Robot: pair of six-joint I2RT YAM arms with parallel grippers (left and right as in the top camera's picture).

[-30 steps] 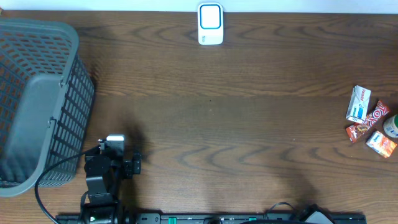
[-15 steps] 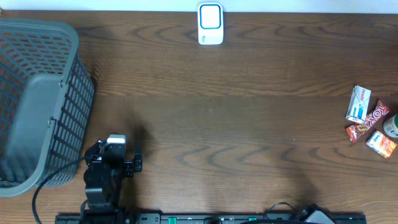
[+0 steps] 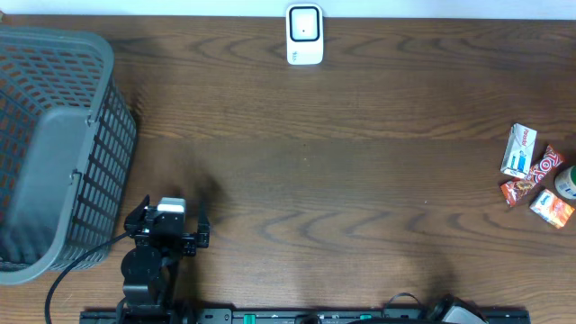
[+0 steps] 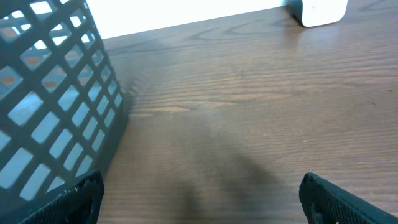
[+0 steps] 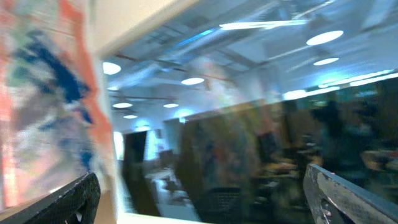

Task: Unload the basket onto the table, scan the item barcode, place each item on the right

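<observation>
The white barcode scanner [image 3: 304, 36] stands at the far edge of the table and shows in the left wrist view's top right corner as the scanner [image 4: 320, 9]. Several snack packets lie at the right edge: a white-blue one [image 3: 519, 149], a red one [image 3: 546, 167] and an orange one [image 3: 552, 207]. My left gripper [image 3: 171, 218] hovers low near the front left, beside the basket, open and empty; in its own view the gripper [image 4: 202, 202] has only bare wood between the fingers. My right gripper [image 5: 202, 199] is open, empty and aimed at a blurred room.
A grey mesh basket [image 3: 54, 144] fills the left side, and its wall [image 4: 50, 118] stands close to my left finger. Only a bit of the right arm [image 3: 454, 312] shows at the front edge. A green-lidded item [image 3: 567, 183] sits among the packets.
The left arm has risen slightly. The scanner's blue-lit face has gone darker.
</observation>
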